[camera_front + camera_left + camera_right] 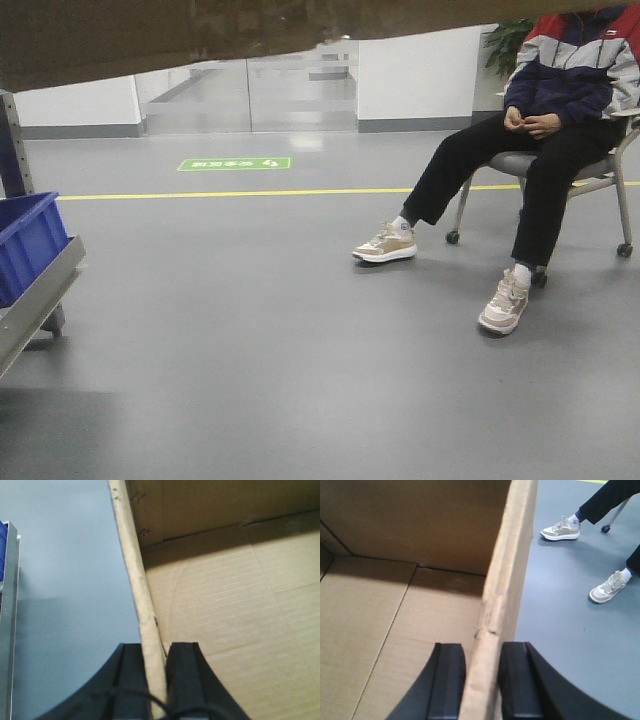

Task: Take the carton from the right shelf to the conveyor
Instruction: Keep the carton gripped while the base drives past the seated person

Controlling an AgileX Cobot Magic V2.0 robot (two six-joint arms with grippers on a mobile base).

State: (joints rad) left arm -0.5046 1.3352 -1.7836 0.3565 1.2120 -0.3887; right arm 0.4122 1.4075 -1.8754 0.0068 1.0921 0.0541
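Observation:
The carton (150,35) is a plain brown open-topped box held up in the air; its underside fills the top of the front view. My left gripper (156,647) is shut on the carton's (225,605) left wall, one black finger outside and one inside. On the opposite side, my right gripper (481,647) is shut on the carton's (395,605) right wall in the same way. The right shelf (35,300) shows at the left edge as a steel rail, also seen in the left wrist view as the shelf rail (7,630). The conveyor is out of view.
A blue bin (25,240) sits on the shelf. A person (560,110) sits on a wheeled chair (600,170) at the right, with feet (561,529) stretched onto the grey floor. A yellow line (250,193) and a green floor sign (234,163) lie ahead.

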